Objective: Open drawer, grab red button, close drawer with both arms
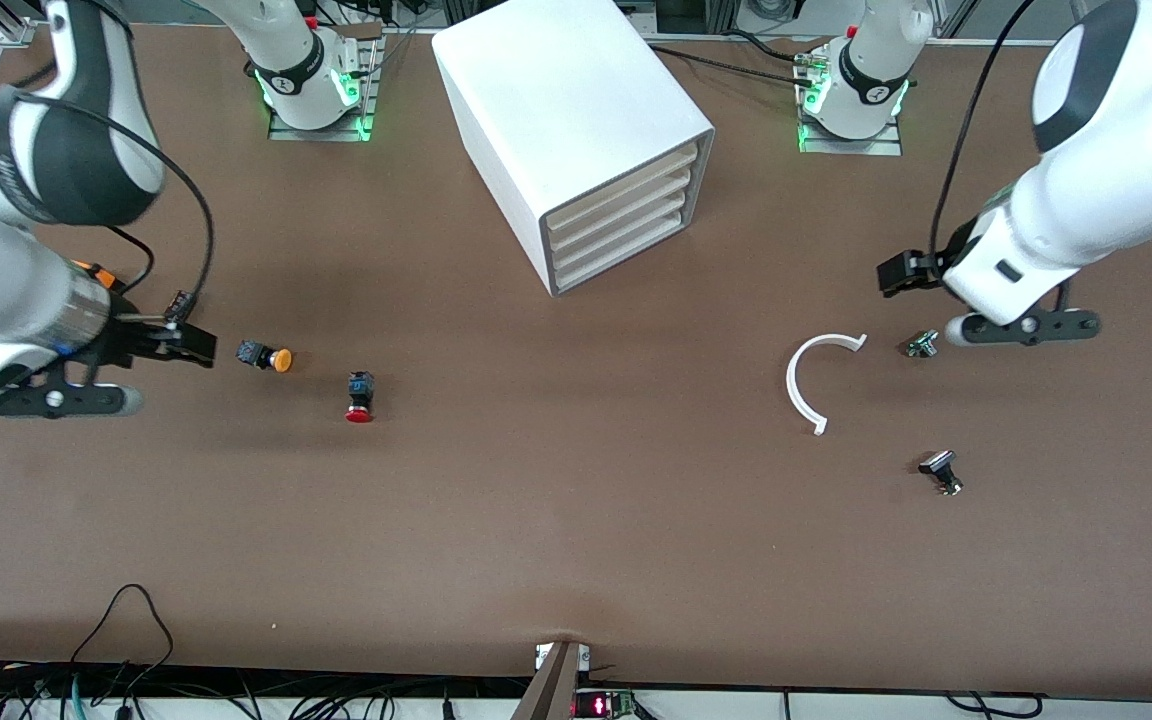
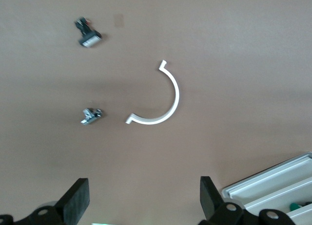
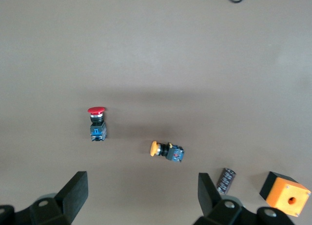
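Status: nothing done yet, as far as I can judge. The cabinet (image 1: 576, 130) shows all four fronts flush; the drawer (image 1: 621, 262), the lowest one, is closed. The button (image 1: 359, 396) lies loose on the brown surface (image 1: 576, 520), untouched. Left to do: pull the drawer out, pick up the button, push the drawer shut.

My right pincer (image 3: 141, 198) hovers over the surface at the right arm's end, fingers spread wide, holding nothing. Ahead of it and apart lies the button (image 3: 97, 123), with the orange-capped button (image 3: 166, 151) between it and the pincer's line. An orange box (image 3: 284, 193) and a small dark cylinder (image 3: 225, 179) sit close under one finger.

My left pincer (image 2: 141, 200) hovers at the left arm's end, also released and empty, over a white curved strip (image 2: 158, 96) and two small metal parts (image 2: 90, 116).

Button orientation: it lies on its side, long axis running roughly toward and away from the front camera, red cap pointing toward that camera, black-and-blue body toward the cabinet.
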You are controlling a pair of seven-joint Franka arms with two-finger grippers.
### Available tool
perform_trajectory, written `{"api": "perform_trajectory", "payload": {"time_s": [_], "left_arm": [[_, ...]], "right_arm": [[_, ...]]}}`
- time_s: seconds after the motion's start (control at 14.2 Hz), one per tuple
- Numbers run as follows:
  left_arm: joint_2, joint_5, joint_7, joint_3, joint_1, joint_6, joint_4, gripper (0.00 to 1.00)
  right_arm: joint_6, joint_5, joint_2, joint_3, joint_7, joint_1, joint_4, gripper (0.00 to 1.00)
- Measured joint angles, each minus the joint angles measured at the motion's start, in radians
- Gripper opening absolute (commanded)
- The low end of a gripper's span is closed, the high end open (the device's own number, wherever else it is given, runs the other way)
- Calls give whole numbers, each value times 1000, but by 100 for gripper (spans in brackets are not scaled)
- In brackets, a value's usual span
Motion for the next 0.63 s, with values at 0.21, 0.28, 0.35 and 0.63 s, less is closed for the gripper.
{"api": "perform_trajectory", "payload": {"time_s": [0.21,0.28,0.35,0.63], "left_arm": [[-86,2,88,68,-1,-9,-44,100],[-124,2,97,82,-1,-3,-82,100],[-166,1,98,91,-2,15,-133,100],[-285,-19,98,104,-1,65,-284,100]], "right_arm": [[-96,0,-47,-16,-2,-20,0,100],[-118,0,-52,-31,-13,-21,0,100],[-124,0,-54,-43,-41,-23,0,100],[-124,0,-55,-81,-119,-25,8,100]]}}
